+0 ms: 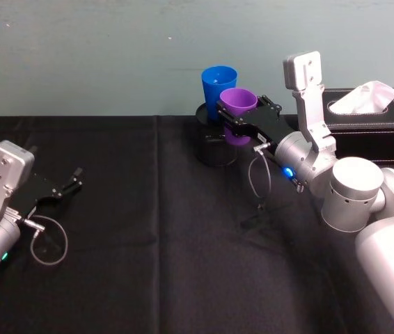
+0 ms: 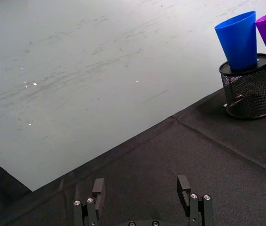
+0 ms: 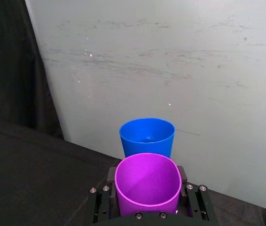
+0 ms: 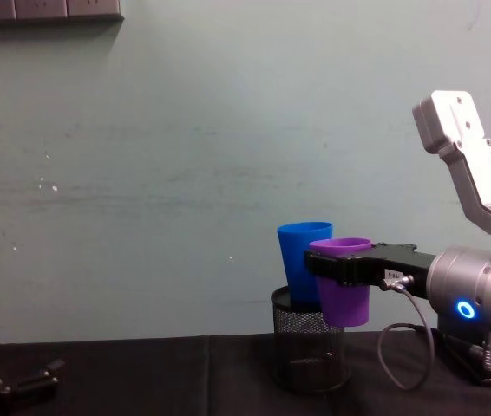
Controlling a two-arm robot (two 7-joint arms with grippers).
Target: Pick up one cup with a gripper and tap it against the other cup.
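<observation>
The blue cup (image 1: 218,83) (image 2: 238,40) (image 4: 300,258) stands upright on top of a black mesh holder (image 1: 214,149) (image 4: 309,351) at the back of the table. My right gripper (image 1: 239,118) (image 3: 147,181) (image 4: 343,265) is shut on the purple cup (image 1: 237,103) (image 3: 147,186) (image 4: 344,295). It holds that cup upright in the air, right beside the blue cup (image 3: 147,136) on its near right side. Whether the two cups touch I cannot tell. My left gripper (image 1: 72,184) (image 2: 141,188) rests open and empty at the table's left, far from both cups.
A black tissue box (image 1: 371,118) with a white tissue sticking out stands at the back right, behind my right arm. Black cloth (image 1: 155,264) covers the table, with a pale wall close behind the cups. A grey cable loops under each wrist.
</observation>
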